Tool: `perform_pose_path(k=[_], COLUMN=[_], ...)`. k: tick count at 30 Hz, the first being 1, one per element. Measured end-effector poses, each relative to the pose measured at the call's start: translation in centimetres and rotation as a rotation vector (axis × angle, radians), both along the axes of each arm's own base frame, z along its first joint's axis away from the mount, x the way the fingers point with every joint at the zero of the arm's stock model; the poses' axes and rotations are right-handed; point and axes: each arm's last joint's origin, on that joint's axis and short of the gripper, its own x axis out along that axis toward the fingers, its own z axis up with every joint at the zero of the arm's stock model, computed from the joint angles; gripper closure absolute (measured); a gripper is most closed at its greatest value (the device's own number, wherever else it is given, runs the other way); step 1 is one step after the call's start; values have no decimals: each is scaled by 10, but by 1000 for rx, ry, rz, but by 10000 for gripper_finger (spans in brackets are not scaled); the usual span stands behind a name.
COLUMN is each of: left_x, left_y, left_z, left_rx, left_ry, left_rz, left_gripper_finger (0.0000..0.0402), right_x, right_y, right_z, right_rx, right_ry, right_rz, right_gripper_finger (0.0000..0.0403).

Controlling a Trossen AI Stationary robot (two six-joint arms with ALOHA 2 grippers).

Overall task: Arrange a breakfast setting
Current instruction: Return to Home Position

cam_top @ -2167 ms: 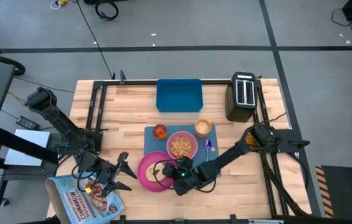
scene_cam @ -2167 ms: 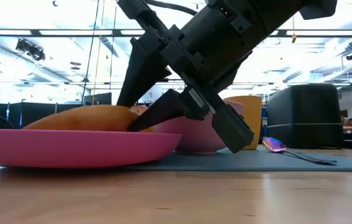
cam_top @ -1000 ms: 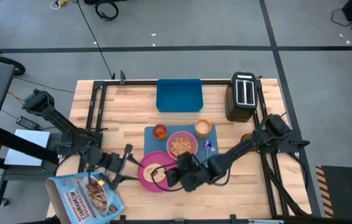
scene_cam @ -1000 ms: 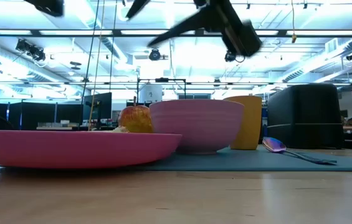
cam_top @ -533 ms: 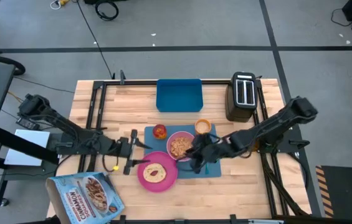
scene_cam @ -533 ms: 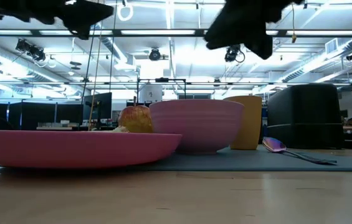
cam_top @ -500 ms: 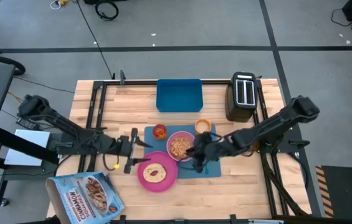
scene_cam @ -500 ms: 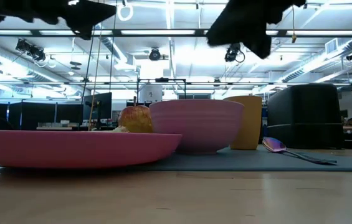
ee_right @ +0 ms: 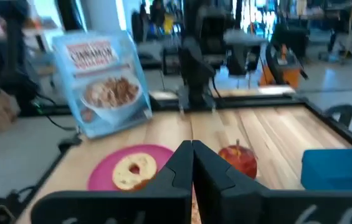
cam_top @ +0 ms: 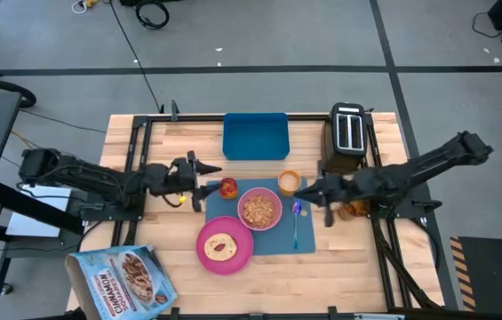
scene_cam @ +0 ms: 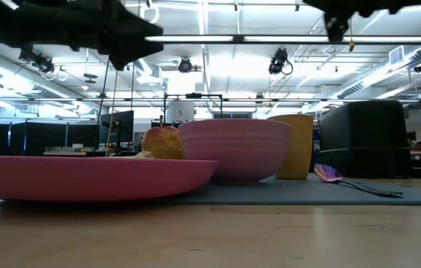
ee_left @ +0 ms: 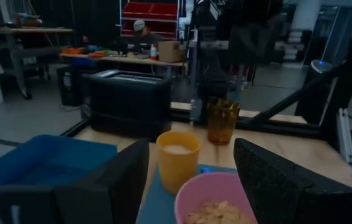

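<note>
My left gripper (cam_top: 204,182): spread, empty, left of the red apple (cam_top: 227,188). My right gripper (cam_top: 307,188): clenched, empty, right of the orange cup (cam_top: 289,182). Bagel half (cam_top: 220,244) on pink plate (cam_top: 240,259), lower centre: plain overhead, barely seen in low view.

Mid-frame, my left gripper (cam_top: 199,182) hangs just left of the apple (cam_top: 227,188); my right gripper (cam_top: 311,188) hangs just right of the orange cup (cam_top: 289,182). A bagel half lies on the pink plate (cam_top: 207,258), lower left of the bowl (cam_top: 242,213).

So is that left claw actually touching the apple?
Apart. The low view shows the left gripper up in the air, well above the apple, with clear open space between them.
</note>
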Motion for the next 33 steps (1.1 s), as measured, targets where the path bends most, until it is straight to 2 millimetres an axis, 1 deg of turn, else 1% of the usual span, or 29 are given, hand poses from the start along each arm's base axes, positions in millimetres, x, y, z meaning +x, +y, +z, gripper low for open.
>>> perform_pose_path(k=[3,6,8,11,12,13,16,23,26,29,33], left_x=[-8,-16,-19,-21,-21,-21,-21,-30,-36,-45,-58], left_y=[5,8,10,14,16,18,26,36,39,41,37], left_z=[-9,-19,-17,-17,-17,-18,-23,-19,-16,-11,-5], left_rx=[2,-4,-1,6,8,7,-15,-6,6,4,2], left_ry=[-4,-49,-110,-120,-116,-105,-64,-44,-31,-35,-41], left_rz=[18,32,19,-7,-7,-3,27,83,94,118,149], left_gripper_finger=[159,159,159,159,159,159,159,159,159,159,164], right_x=[-25,-45,-55,-64,-66,-67,-67,-64,-64,-64,-68], right_y=[-8,-16,-19,-22,-22,-22,-25,-42,-53,-61,-64], right_z=[-4,-6,-9,-12,-14,-16,-22,-23,-23,-23,-16], right_rx=[39,97,135,222,251,243,179,194,187,163,70], right_ry=[-57,-126,-155,-189,-188,-182,-152,-138,-139,-139,-189], right_rz=[-15,-62,-77,-67,-49,-24,27,84,64,86,155], right_gripper_finger=[395,387,378,369,368,367,365,365,364,364,364])
